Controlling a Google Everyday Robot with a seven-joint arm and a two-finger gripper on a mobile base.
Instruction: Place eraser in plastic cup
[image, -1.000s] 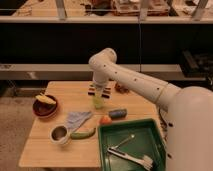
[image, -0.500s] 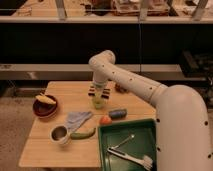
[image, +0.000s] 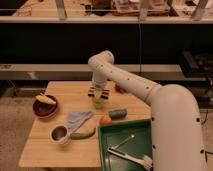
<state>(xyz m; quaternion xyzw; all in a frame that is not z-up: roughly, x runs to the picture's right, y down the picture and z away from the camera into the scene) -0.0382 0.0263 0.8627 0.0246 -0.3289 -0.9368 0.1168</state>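
Note:
The small light-green plastic cup (image: 98, 104) stands upright on the wooden table (image: 45, 150), near its middle. My gripper (image: 98, 93) points down directly above the cup, its striped fingertips just over the rim. A small reddish-brown thing (image: 120, 89), which looks like the eraser, lies on the table just right of the gripper, partly hidden behind my arm. I cannot see whether anything is between the fingers.
A dark-red bowl (image: 44, 107) with yellow food sits at the left. A whitish cup (image: 59, 133), a grey cloth (image: 77, 120) and a green vegetable (image: 83, 134) lie front left. An orange ball (image: 105, 120) and a blue-grey block (image: 118, 114) lie by the green tray (image: 107, 150), which holds a brush (image: 131, 158).
The gripper has come down a little above the green cup, and its fingers have been opening. Nothing on the table has shifted.

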